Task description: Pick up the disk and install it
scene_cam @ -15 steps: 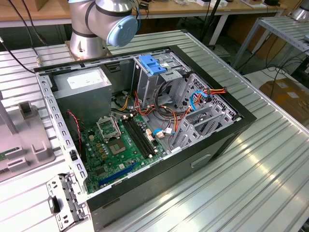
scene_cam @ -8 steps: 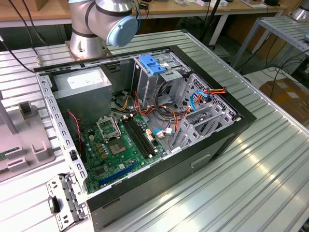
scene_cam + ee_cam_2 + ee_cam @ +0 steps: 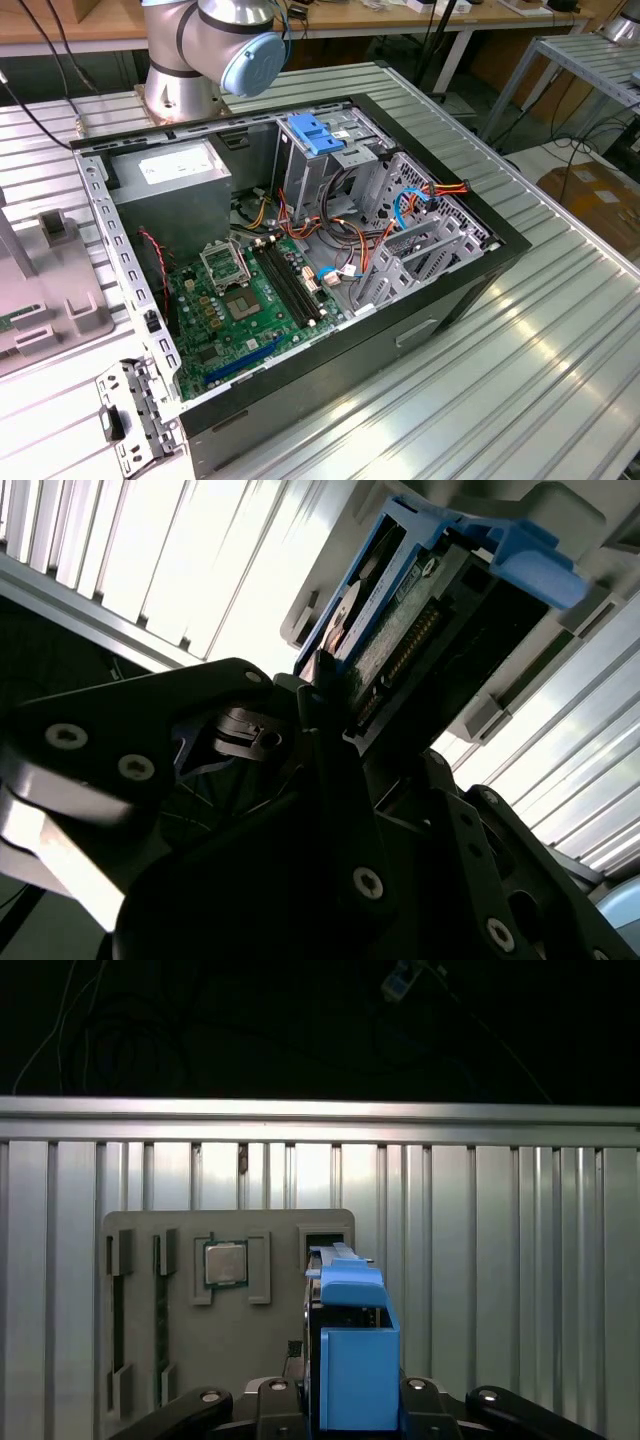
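Jaws snug on the disk [image 3: 355, 1360]

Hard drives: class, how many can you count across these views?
1. The disk stands on edge, clamped in the gripper at the grey tray; others may be hidden inside the computer case.

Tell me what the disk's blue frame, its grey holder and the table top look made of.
The disk: blue frame looks like moulded plastic, matte, with rounded edges. The grey holder: probably plastic too, dull and uniform with moulded pockets, though painted metal is possible. The table top: ribbed metal, likely aluminium, given its bright brushed sheen.
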